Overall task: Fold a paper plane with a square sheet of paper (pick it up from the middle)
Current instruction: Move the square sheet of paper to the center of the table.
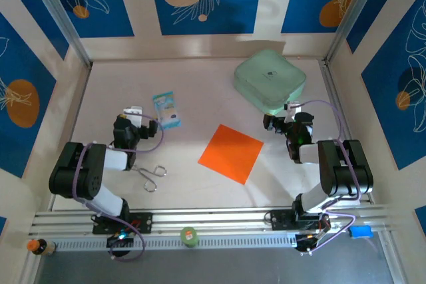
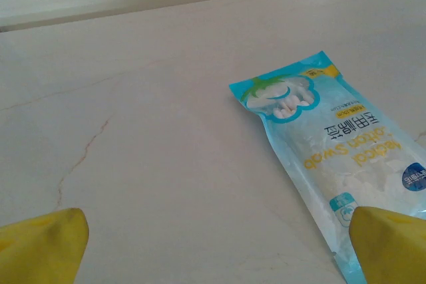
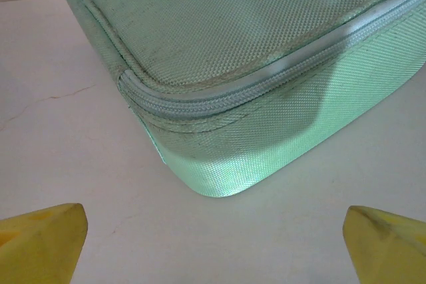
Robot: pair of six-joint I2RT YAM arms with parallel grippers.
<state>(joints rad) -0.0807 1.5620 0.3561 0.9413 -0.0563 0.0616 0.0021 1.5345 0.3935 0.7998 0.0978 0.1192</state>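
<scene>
Two grippers, jaws spread wide, nothing held. We see left gripper (image 2: 216,251) low over table (image 1: 200,91), one yellow fingertip (image 2: 389,244) overlapping near end of blue-and-white packet (image 2: 333,164). We see right gripper (image 3: 213,247) facing corner of mint-green box (image 3: 253,64), apart from it. Orange square sheet of paper (image 1: 231,153) lies flat mid-table, between arms, well apart from both. Scissors (image 1: 152,176) lie near left arm.

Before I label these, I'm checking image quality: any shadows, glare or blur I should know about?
Top external: sharp and evenly lit, the square sheet of paper vivid. Left wrist: the packet is crisp, the far background washed out and soft. Right wrist: a dark shadow patch on the side of the mint-green box, its lower corner brightly lit.
</scene>
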